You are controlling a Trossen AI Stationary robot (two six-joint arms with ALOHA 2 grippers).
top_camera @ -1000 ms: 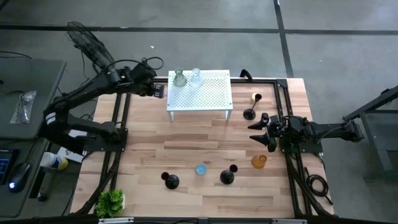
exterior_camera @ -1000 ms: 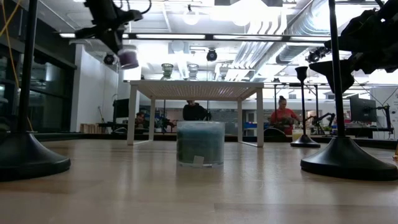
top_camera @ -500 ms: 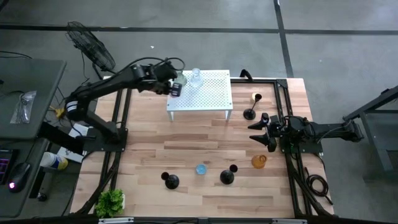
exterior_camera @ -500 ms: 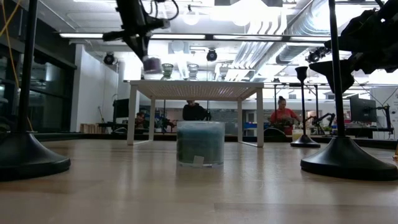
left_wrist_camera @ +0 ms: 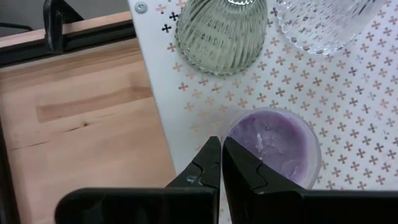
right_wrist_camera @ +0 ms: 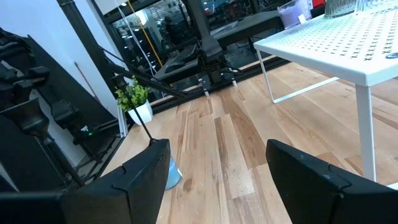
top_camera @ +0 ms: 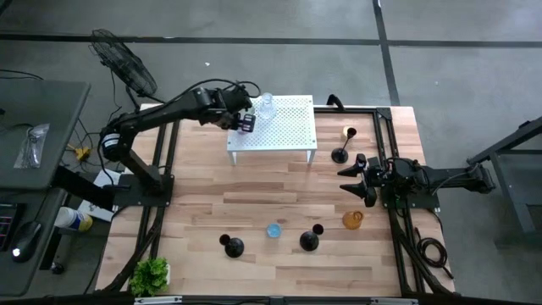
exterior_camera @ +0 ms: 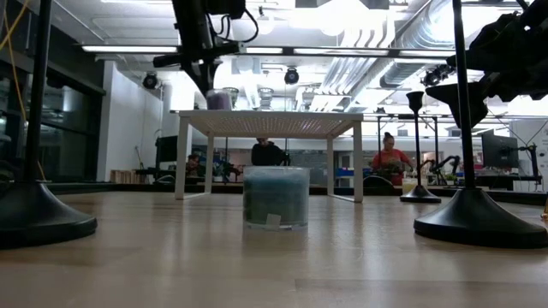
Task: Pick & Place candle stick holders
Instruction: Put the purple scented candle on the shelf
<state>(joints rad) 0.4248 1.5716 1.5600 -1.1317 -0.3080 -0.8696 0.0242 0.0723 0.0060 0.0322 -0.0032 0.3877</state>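
Observation:
My left gripper [top_camera: 246, 121] is shut on a purple glass cup [left_wrist_camera: 273, 146] over the left part of the white perforated stand [top_camera: 284, 127]. A greenish jar [left_wrist_camera: 221, 31] and a clear jar [left_wrist_camera: 323, 22] stand on the stand just beyond it. My right gripper [top_camera: 345, 180] is open and empty above the table's right side. Three black holders [top_camera: 340, 155] [top_camera: 233, 246] [top_camera: 309, 241], a blue cup [top_camera: 273, 230] and an amber cup [top_camera: 352, 219] stand on the wooden table. My left gripper pinches the purple cup's rim [left_wrist_camera: 229, 134] on one side, with one finger outside the wall and the other over the inside. The fingers come from above, pointing down. The cup stays upright, with its base [exterior_camera: 219, 107] at the stand's top; whether it rests there I cannot tell.
A small green plant [top_camera: 151, 275] stands at the near left corner. Black frame rails run along both table sides [top_camera: 161, 169] [top_camera: 398, 229]. Bare wood lies between the stand and the near row of holders. People show in the room behind the table [exterior_camera: 390, 158].
My left gripper has carried the purple cup toward the table's right edge, from beside the stand's left end to over the stand's top. It has also gone down until the cup's base is level with the top. The right arm has kept still.

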